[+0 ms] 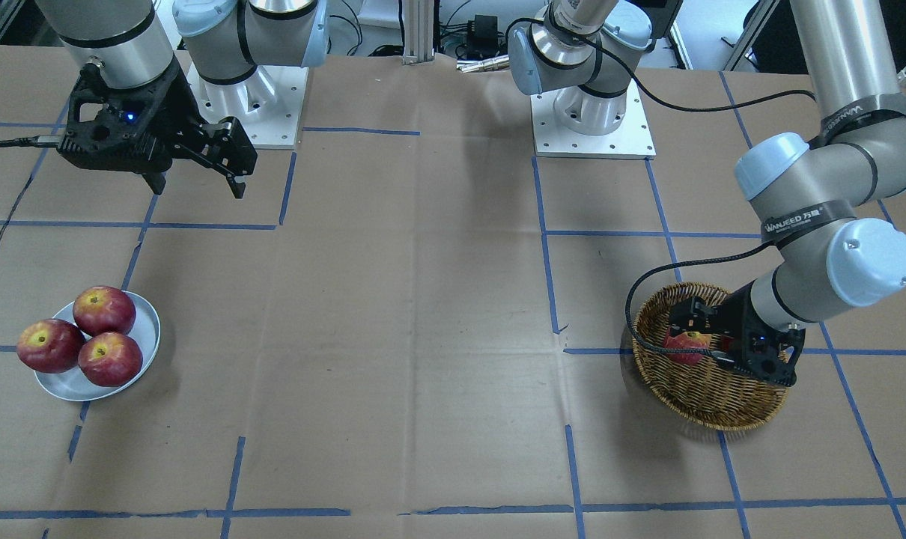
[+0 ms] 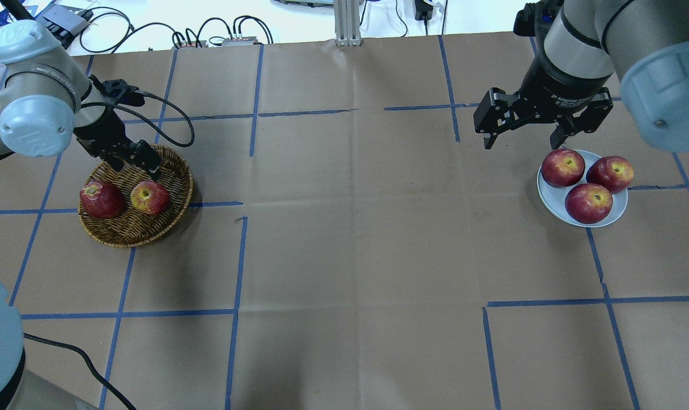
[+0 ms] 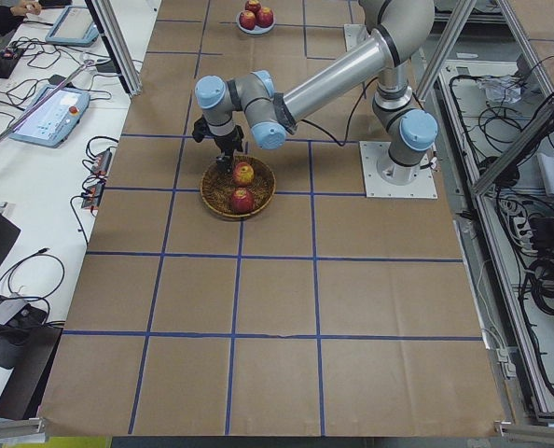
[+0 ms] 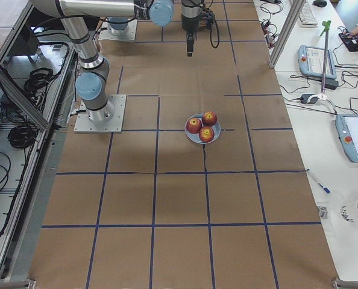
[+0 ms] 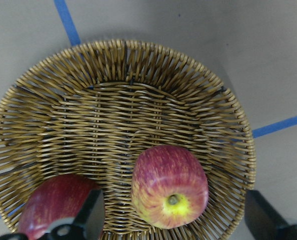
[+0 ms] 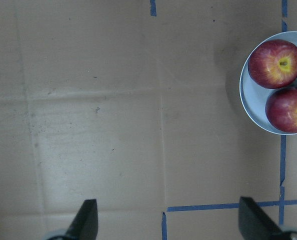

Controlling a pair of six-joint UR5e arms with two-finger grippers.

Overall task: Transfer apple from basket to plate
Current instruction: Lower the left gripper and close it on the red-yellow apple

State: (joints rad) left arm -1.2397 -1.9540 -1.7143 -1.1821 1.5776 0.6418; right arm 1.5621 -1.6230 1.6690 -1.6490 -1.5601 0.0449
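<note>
The woven basket (image 2: 129, 233) holds two apples. The apple (image 2: 150, 197), pinkish-red and streaky with a yellow patch round the stem, lies on its right side; a darker red apple (image 2: 101, 199) lies to the left. My left gripper (image 2: 138, 168) is open and hovers over the basket. In the left wrist view the apple (image 5: 169, 186) lies between and below the spread fingers (image 5: 91, 215). The pale plate (image 2: 551, 196) at the right holds three dark red apples. My right gripper (image 2: 521, 136) is open and empty, above the table just left of the plate.
The table is brown paper with a grid of blue tape lines (image 2: 239, 256). The two arm bases (image 1: 591, 112) stand at the robot's edge. Cables (image 2: 151, 28) lie past the far edge. The left arm's cable (image 1: 648, 284) loops beside the basket.
</note>
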